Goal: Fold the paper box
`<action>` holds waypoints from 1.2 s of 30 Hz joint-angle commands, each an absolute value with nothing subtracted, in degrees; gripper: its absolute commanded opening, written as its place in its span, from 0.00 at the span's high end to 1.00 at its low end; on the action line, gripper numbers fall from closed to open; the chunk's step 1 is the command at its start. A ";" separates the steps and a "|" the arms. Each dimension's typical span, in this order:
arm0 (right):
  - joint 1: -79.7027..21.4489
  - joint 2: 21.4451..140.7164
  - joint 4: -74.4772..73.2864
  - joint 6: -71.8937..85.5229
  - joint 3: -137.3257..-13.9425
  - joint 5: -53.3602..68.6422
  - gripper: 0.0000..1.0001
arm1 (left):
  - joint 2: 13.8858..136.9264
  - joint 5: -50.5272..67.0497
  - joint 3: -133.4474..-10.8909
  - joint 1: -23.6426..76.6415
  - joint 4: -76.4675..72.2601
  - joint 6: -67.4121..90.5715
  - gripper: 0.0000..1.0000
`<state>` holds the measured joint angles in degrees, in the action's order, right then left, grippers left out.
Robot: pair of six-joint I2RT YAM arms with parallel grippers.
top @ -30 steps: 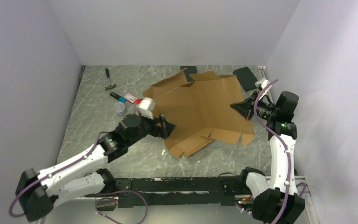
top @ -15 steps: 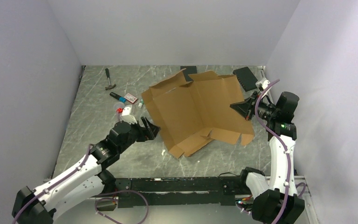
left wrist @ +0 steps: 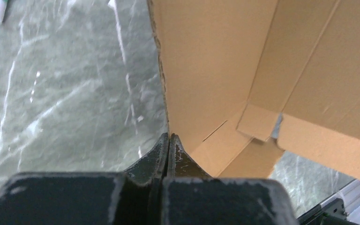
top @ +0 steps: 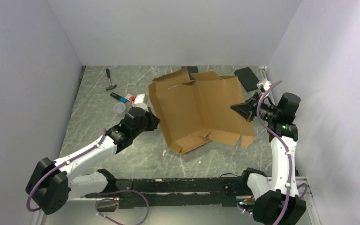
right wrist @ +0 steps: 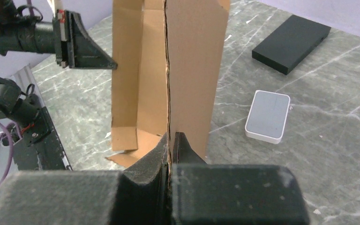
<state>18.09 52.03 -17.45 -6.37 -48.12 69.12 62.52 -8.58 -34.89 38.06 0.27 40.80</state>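
Note:
The paper box [top: 201,108] is a large brown cardboard sheet, partly raised off the table with its flaps bent up. My left gripper [top: 156,121] is at the box's left edge. In the left wrist view its jaws [left wrist: 169,136] are shut, the tips pinching the rim of the upright left flap [left wrist: 225,61]. My right gripper [top: 234,107] holds the box's right side. In the right wrist view it [right wrist: 172,136] is shut, with the cardboard's edge [right wrist: 187,61] running down between the fingers. My left gripper [right wrist: 114,67] shows there at the far edge.
A hammer [top: 109,80], a marker and small red items [top: 122,97] and a small cup [top: 120,109] lie at the left. Black slabs [top: 247,77] [top: 191,70] lie at the back. A white case [right wrist: 267,116] lies by the right arm. Walls enclose three sides.
My left gripper pulled back off the sheet, then moved to its left edge and shut there. The left flap now stands more upright. The right arm has stayed in place.

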 commanded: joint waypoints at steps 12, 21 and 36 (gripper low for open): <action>18.35 50.55 -0.92 7.69 -44.05 77.22 1.00 | 72.01 -0.84 -46.11 37.88 -6.39 24.85 1.00; 17.68 50.60 3.20 11.25 -42.27 76.38 1.00 | 78.51 -0.89 -46.92 37.98 -13.41 29.47 0.75; 17.35 49.84 -6.63 2.33 -44.68 69.36 1.00 | 74.05 14.88 -41.02 30.24 -19.29 37.52 0.42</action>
